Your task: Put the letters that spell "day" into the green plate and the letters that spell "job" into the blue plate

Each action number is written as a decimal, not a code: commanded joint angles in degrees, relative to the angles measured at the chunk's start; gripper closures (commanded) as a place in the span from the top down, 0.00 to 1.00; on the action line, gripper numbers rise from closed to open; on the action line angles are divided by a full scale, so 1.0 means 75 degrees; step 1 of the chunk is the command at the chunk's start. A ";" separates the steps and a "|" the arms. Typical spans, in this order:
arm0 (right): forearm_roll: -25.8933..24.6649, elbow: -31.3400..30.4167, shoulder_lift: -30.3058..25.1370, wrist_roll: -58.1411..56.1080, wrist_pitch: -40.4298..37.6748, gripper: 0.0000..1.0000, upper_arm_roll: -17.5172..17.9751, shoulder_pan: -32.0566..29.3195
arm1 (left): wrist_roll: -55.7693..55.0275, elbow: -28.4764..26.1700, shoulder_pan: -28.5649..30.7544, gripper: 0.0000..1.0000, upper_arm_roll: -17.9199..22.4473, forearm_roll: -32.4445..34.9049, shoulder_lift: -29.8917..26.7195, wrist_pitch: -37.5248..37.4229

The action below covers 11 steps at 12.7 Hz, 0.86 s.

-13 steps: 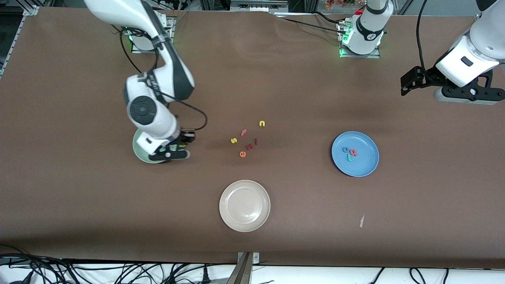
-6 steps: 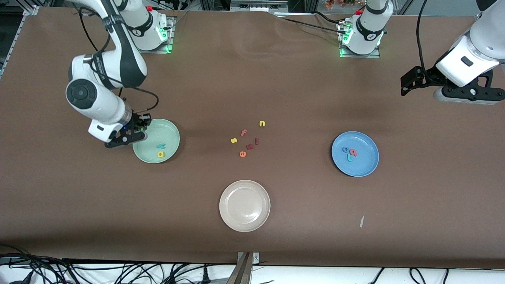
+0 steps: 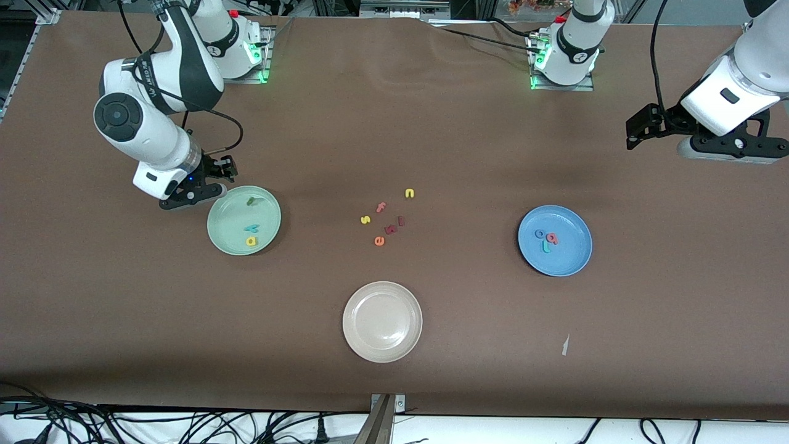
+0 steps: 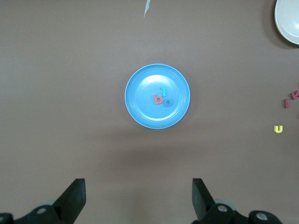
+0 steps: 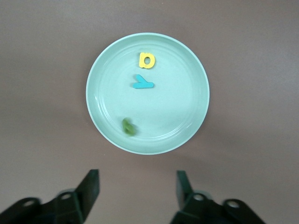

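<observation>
The green plate (image 3: 227, 223) (image 5: 180, 95) holds the teal y (image 3: 251, 227) (image 5: 142, 83) and the yellow a (image 3: 251, 241) (image 5: 146, 59); the dark green d is still falling toward it. My right gripper (image 3: 191, 198) (image 5: 138, 189) is open and empty. It hangs over the table just outside that plate's rim, toward the right arm's end. The blue plate (image 3: 568, 259) (image 4: 140, 109) holds the blue o (image 3: 540, 234) (image 4: 167, 102), the red b (image 3: 553, 238) (image 4: 158, 99) and the teal j (image 3: 546, 246) (image 4: 163, 91). My left gripper (image 3: 727, 150) (image 4: 138, 198) waits open and empty, high over the left arm's end.
A beige plate (image 3: 382, 320) (image 4: 289, 18) sits nearest the front camera. Loose letters lie mid-table: yellow s (image 3: 365, 219), yellow n (image 3: 409, 193) (image 4: 278, 129), pink f (image 3: 381, 207), orange e (image 3: 379, 241), two small red pieces (image 3: 394, 225). A white scrap (image 3: 565, 345) lies near the front edge.
My right arm swung from over the green plate to just outside its rim, and its fingers opened. The dark green d is now falling toward the plate. The left arm has not moved.
</observation>
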 commanded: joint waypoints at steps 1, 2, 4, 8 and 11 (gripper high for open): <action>-0.0078 0.0143 -0.0176 0.0012 0.0002 1.00 0.0158 -0.0250 | 0.0068 0.0225 0.0006 1.00 -0.0034 0.0087 0.0093 -0.0180; -0.0020 0.0283 -0.0269 0.0036 0.0002 1.00 0.0158 -0.0320 | 0.0068 0.0225 0.0006 1.00 -0.0034 0.0087 0.0093 -0.0180; 0.0004 0.0762 -0.0410 0.0130 -0.0149 1.00 0.0158 -0.0472 | 0.0068 0.0225 0.0006 1.00 -0.0034 0.0087 0.0093 -0.0180; -0.0008 0.2706 -0.0516 0.0118 -0.2291 1.00 0.0274 -0.0940 | 0.0068 0.0225 0.0006 1.00 -0.0034 0.0087 0.0093 -0.0180; -0.0066 0.3469 -0.0832 0.0083 -0.3148 1.00 0.0697 -0.1491 | 0.0068 0.0225 0.0006 1.00 -0.0034 0.0087 0.0093 -0.0180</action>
